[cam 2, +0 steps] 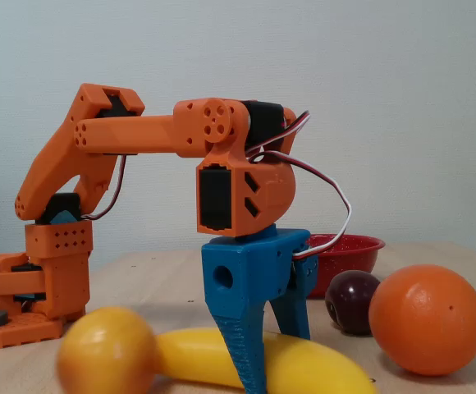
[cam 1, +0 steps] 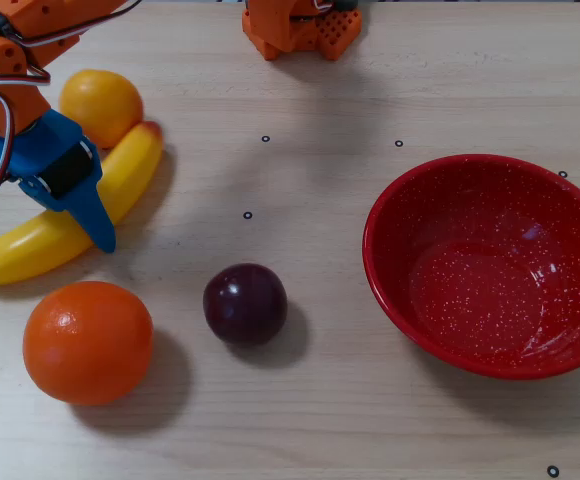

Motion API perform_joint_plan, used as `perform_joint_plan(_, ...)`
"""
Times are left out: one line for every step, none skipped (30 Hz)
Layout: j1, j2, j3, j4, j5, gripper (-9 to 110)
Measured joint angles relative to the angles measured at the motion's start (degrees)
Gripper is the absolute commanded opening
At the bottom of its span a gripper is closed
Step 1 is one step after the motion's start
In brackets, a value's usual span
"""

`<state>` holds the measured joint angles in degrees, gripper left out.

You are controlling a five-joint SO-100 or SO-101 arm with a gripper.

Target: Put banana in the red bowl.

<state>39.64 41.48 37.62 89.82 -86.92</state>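
Observation:
The yellow banana point(cam 1: 130, 175) lies on the wooden table at the left of the overhead view, its reddish tip touching a round yellow fruit point(cam 1: 100, 105). My blue gripper point(cam 1: 70, 215) stands point-down over the banana's middle. One finger point(cam 1: 95, 215) presses its near side and the other is hidden under the wrist. In the fixed view the gripper point(cam 2: 275, 361) straddles the banana point(cam 2: 320, 373), with both fingers tight against it. The red bowl point(cam 1: 490, 280) with white speckles sits empty at the right; in the fixed view the bowl point(cam 2: 345, 246) stands behind the gripper.
An orange point(cam 1: 88, 342) and a dark plum point(cam 1: 245, 303) lie below the banana in the overhead view. The round yellow fruit point(cam 2: 107, 353) shows blurred in the fixed view. The arm's orange base point(cam 1: 300, 25) stands at the table's top edge.

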Motion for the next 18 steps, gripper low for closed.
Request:
perform_joint_plan(0.0, 0.0, 0.0, 0.0, 0.0, 12)
perform_joint_plan(0.0, 0.0, 0.0, -0.1, -0.3, 10)
perform_joint_plan(0.0, 0.0, 0.0, -0.1, -0.3, 7)
perform_joint_plan(0.0, 0.0, 0.0, -0.1, -0.1, 4)
perform_joint_plan(0.0, 0.0, 0.0, -0.1, -0.1, 0)
perform_joint_plan(0.0, 0.0, 0.0, -0.1, -0.1, 0)
perform_joint_plan(0.0, 0.0, 0.0, -0.1, -0.1, 0)
perform_joint_plan(0.0, 0.0, 0.0, -0.1, -0.1, 0)
perform_joint_plan(0.0, 0.0, 0.0, -0.1, -0.1, 0)
perform_joint_plan(0.0, 0.0, 0.0, -0.1, -0.1, 0)
perform_joint_plan(0.0, 0.0, 0.0, -0.1, -0.1, 0)
perform_joint_plan(0.0, 0.0, 0.0, -0.1, -0.1, 0)
perform_joint_plan(0.0, 0.0, 0.0, -0.1, -0.1, 0)
perform_joint_plan(0.0, 0.0, 0.0, -0.1, -0.1, 0)
perform_joint_plan(0.0, 0.0, 0.0, -0.1, -0.1, 0)
perform_joint_plan(0.0, 0.0, 0.0, -0.1, -0.1, 0)
perform_joint_plan(0.0, 0.0, 0.0, -0.1, -0.1, 0)
perform_joint_plan(0.0, 0.0, 0.0, -0.1, -0.1, 0)
